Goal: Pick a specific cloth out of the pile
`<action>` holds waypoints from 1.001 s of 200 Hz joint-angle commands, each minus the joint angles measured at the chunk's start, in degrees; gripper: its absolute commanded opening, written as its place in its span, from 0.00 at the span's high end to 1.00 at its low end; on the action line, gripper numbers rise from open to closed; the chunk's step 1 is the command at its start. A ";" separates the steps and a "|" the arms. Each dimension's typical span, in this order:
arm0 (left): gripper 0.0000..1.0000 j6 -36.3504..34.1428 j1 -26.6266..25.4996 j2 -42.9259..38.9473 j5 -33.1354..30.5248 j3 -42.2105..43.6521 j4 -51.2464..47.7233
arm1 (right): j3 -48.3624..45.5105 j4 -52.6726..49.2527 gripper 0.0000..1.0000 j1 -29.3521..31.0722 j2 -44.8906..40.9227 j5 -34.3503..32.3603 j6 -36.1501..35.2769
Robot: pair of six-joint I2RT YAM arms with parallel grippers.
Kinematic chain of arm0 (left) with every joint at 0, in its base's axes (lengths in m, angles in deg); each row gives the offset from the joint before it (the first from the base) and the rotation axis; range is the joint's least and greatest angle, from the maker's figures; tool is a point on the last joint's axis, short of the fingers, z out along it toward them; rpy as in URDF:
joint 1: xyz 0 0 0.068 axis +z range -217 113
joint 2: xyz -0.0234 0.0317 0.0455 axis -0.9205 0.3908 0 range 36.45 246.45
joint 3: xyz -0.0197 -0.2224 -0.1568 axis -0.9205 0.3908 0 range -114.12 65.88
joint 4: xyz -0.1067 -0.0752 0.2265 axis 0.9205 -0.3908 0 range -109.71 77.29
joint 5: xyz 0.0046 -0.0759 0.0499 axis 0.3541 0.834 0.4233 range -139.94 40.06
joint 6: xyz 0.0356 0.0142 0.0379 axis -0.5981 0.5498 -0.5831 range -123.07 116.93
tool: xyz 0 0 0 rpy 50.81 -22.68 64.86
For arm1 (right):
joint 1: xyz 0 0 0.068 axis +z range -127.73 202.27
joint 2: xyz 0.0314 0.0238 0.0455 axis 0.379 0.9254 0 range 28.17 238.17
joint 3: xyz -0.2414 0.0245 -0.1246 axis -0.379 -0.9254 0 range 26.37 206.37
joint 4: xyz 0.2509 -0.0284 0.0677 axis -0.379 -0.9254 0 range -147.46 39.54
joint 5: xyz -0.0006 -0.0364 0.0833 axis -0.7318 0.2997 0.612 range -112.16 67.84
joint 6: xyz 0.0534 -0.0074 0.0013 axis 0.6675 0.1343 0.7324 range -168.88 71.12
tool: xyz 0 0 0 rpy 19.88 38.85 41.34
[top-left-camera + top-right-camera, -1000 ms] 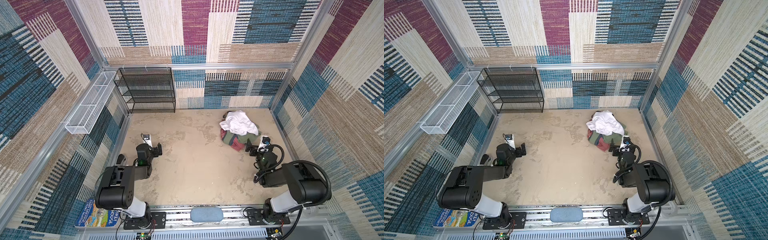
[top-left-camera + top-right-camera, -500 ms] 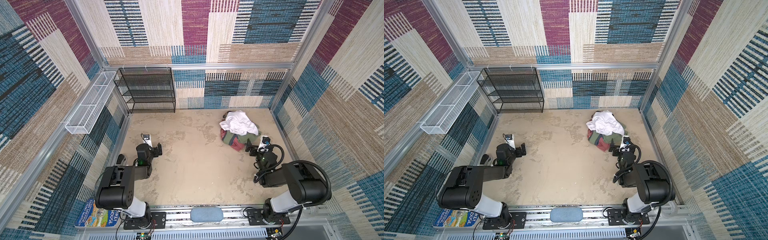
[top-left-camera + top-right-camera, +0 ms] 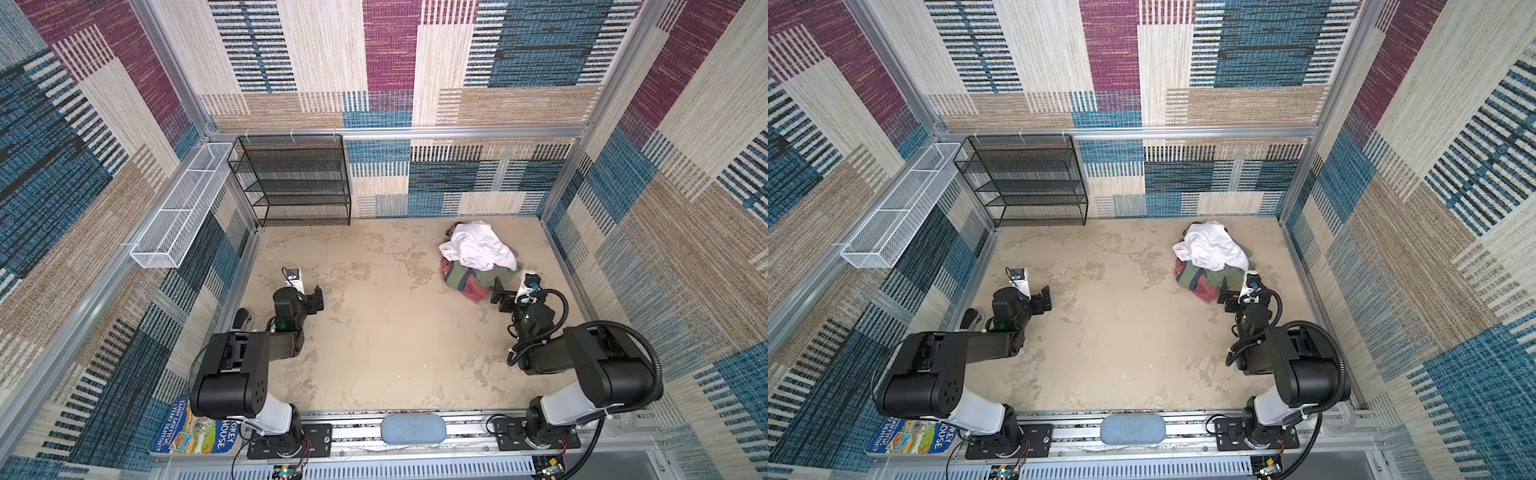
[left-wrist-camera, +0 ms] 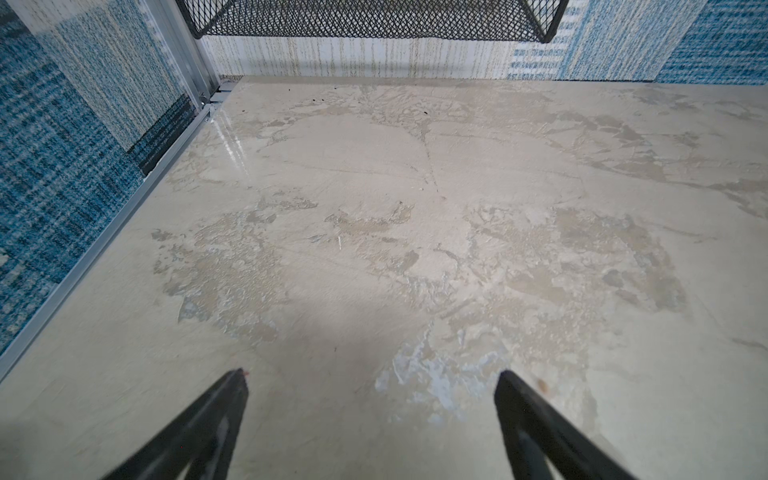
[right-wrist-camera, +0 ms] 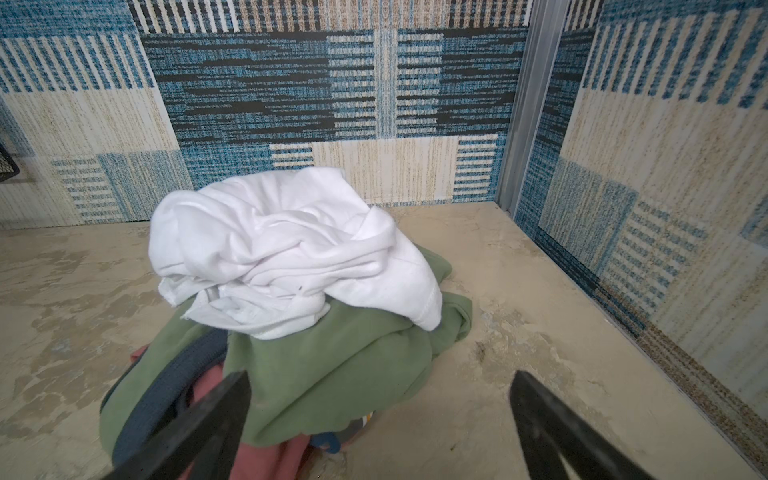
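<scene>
Left wall: white wire basket [image 3: 174, 216] hangs on the frame rail. Just right of it, a black mesh rack [image 3: 295, 183] hangs on the back wall above the corner of the bench [image 3: 374, 340].

Left end effector [image 3: 316, 300] sits low over the left part of the bench, well apart from the pile. In the left wrist view its jaws stand wide [image 4: 372, 374], gripping nothing, with only mottled beige surface between them.

Front rail, middle: a blue-grey pad [image 3: 413, 430].

Right, toward the back: the pile [image 3: 478, 262], seen in both top views. The white garment [image 3: 476, 247] is on top, bunched. The olive green garment [image 3: 461, 276] is under it, with a navy band showing. The cloth [image 3: 471, 291], faded red, is at the bottom; only its edge pokes out on the near side of the heap, toward the robot. In the right wrist view the same red fabric [image 5: 274, 457] shows beneath the green folds.

Right end effector [image 3: 500, 296] is just beside the near edge of the pile, by the red fabric. Its jaws are spread wide [image 5: 380, 376] and hold nothing. One finger [image 5: 199, 424] overlaps the green and red cloth in the wrist view; I cannot tell whether it touches.
</scene>
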 commanded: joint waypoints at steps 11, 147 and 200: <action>0.17 -0.62 -0.64 -4.38 -2.66 -1.44 -3.61 | 2.59 -5.94 0.01 0.04 -4.82 -0.67 -0.21; 0.35 20.73 -4.48 -15.75 11.27 -11.85 -26.61 | 25.33 -64.70 0.34 13.45 -15.67 2.06 14.03; 0.36 20.00 -5.44 -14.99 12.08 -13.17 -30.73 | 22.42 -66.81 0.43 13.92 -11.89 4.66 19.98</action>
